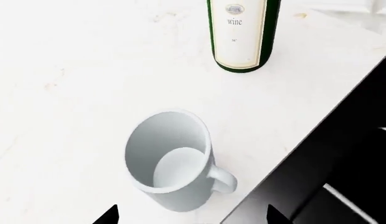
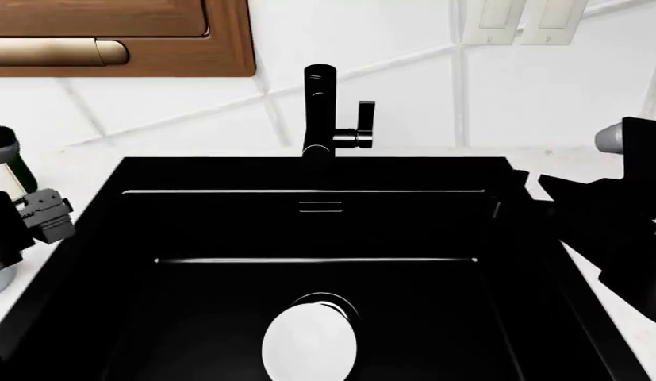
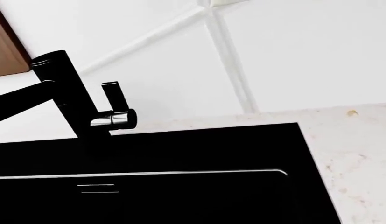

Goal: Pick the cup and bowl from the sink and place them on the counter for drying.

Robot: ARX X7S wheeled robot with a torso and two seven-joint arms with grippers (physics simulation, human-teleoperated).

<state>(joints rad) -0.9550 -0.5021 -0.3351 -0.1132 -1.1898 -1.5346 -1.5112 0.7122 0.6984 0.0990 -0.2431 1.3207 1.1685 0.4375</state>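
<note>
1. While the bowl (image 2: 309, 343) lies low in the head view, inside the black sink (image 2: 201, 238), the cup (image 1: 171, 161) stands upright on the white counter (image 1: 68, 93).
2. Left gripper (image 1: 191, 215) hovers released above the cup, fingertips apart, near a wine bottle (image 1: 242, 32).
3. Right gripper's jaws: cannot tell.

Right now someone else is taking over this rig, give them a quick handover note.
Left gripper: open, empty, above the cup.
Right gripper: over the right side of the sink; its arm hangs over the right counter edge.
Cup: upright on the counter left of the sink, near a wine bottle. Done.
Bowl: in the sink, beside the drain.
Left: lift the bowl out onto the counter.
</note>
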